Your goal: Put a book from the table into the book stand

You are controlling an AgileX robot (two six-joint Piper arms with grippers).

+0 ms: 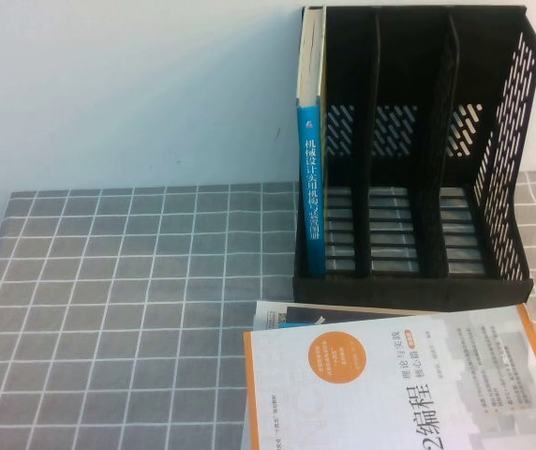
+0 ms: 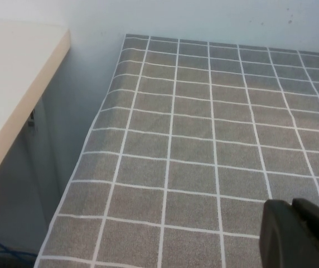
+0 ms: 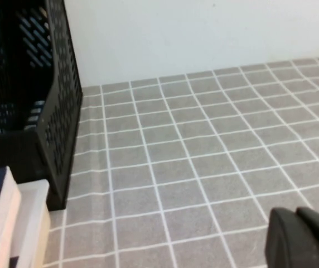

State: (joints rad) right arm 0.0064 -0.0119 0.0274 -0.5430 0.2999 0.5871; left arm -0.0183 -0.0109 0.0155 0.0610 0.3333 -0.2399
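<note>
The book (image 1: 313, 187), with a blue spine and Chinese title, stands upright in the leftmost slot of the black book stand (image 1: 418, 291) at the back right of the grid-cloth table (image 1: 118, 281). The stand's other two slots are empty. Neither gripper shows in the high view. My left gripper (image 2: 289, 202) hovers over bare cloth (image 2: 193, 139) near the table's left edge, shut and empty. My right gripper (image 3: 291, 210) hovers over bare cloth to the right of the stand's mesh side (image 3: 59, 111), shut and empty.
A white book with an orange circle and edge (image 1: 390, 384) lies flat at the front, on top of another book (image 1: 282, 314); their edges show in the right wrist view (image 3: 14, 223). A pale desk (image 2: 14, 72) stands beyond the table's left edge. A wall rises behind the table.
</note>
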